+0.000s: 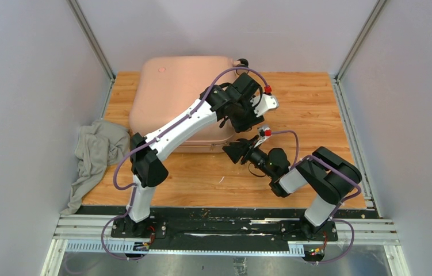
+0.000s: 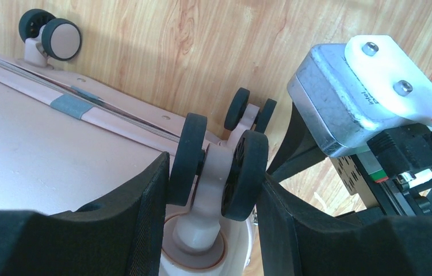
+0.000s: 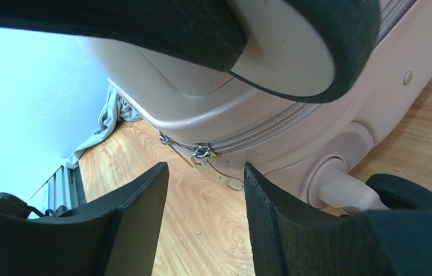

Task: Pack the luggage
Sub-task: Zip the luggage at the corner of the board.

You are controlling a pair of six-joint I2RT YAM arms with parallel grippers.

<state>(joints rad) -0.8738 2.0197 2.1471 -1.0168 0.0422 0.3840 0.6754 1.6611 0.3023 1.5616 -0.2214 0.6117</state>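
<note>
Currently, at the desk's (image 1: 317, 103) left edge you have a grey cloth (image 1: 95, 152), bunched and spilling over the edge. Beside it the luggage (image 1: 173, 92) lies flat and zipped shut at the far-left corner. Your left gripper (image 2: 214, 172) reaches across the shell and is clamped on a spinner wheel (image 2: 249, 172) at the case's near-right corner, one finger against each tyre. Your right gripper (image 3: 205, 168) sits low, just right of that corner, fingers apart and holding nothing, facing the zipper pulls (image 3: 202, 152).
</note>
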